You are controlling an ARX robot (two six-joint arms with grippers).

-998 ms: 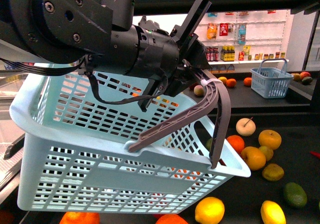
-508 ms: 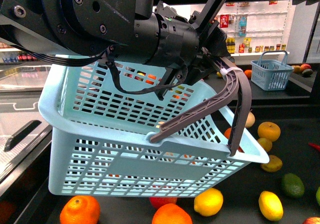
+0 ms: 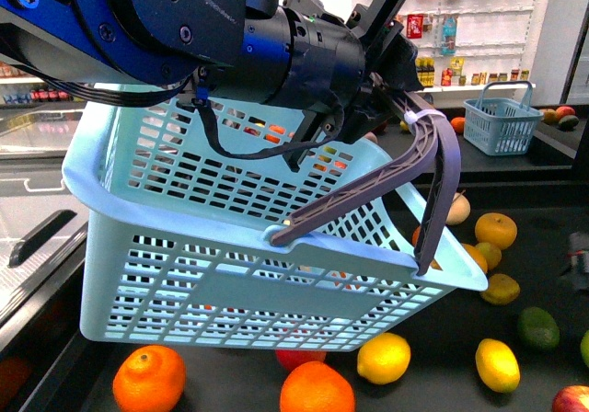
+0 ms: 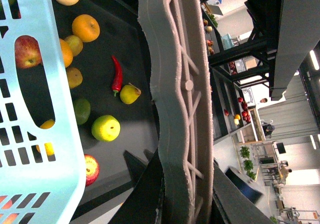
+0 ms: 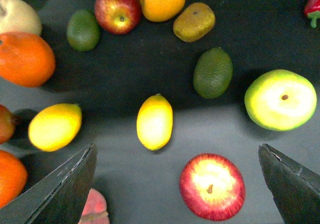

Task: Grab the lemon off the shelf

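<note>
— Plastic, pale blue: one slotted basket, hanging tilted above the fruit. Held by what?

— Left gripper, clamped on the grey handle. Lifted like that, I'd say, it leaves the fruit below open to the other arm.

— And that one?

— Right gripper: spread wide, holding nothing, looking straight down. Item wanted, the lemon, lies loose and untouched on the shelf, roughly centred between the two fingers. Lined up for a straight descent, by my reckoning.

— Neighbours?

— A second lemon off to one side, apart. One red apple and one avocado near; one green apple further off. Close enough that a finger might nudge the red apple.

— Surface?

— Shelf top flat, matt black; fruit scattered singly, nothing stacked.

— Room?

— Shop floor: white shelves of bottles at the back, one small basket on a far counter.
</note>
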